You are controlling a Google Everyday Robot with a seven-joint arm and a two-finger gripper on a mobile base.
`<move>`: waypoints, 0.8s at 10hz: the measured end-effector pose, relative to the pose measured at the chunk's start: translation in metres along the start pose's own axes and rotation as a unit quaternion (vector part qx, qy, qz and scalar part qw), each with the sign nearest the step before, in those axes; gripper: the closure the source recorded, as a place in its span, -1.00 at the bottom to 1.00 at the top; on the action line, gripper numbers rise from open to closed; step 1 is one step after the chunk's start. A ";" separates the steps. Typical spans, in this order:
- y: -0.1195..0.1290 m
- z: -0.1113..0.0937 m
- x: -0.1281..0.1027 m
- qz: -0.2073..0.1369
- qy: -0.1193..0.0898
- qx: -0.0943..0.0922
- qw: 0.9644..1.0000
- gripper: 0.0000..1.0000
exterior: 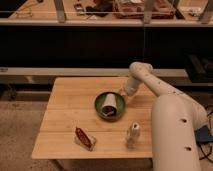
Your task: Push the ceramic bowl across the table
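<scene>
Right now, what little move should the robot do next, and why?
Probably a short, low nudge of the gripper against the ceramic bowl, sliding it away from the arm. The gripper sits right at the bowl's rim on the arm's side, though I can't tell if it touches. The table shows bare wood beyond the bowl's opposite side.

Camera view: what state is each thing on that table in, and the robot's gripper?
Ceramic bowl: upright on the table, a white cup inside.
White cup: lying on its side in the bowl.
Gripper: low at the bowl's far rim, beside it.
Small pale container: standing upright near the front edge.
Red packet: lying flat on the table.
</scene>
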 end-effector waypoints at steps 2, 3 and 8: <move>-0.002 0.003 -0.013 -0.008 0.004 -0.005 1.000 0.77; -0.004 0.001 -0.020 -0.013 0.005 -0.003 1.000 0.94; 0.016 -0.003 -0.088 -0.086 -0.002 -0.027 0.996 1.00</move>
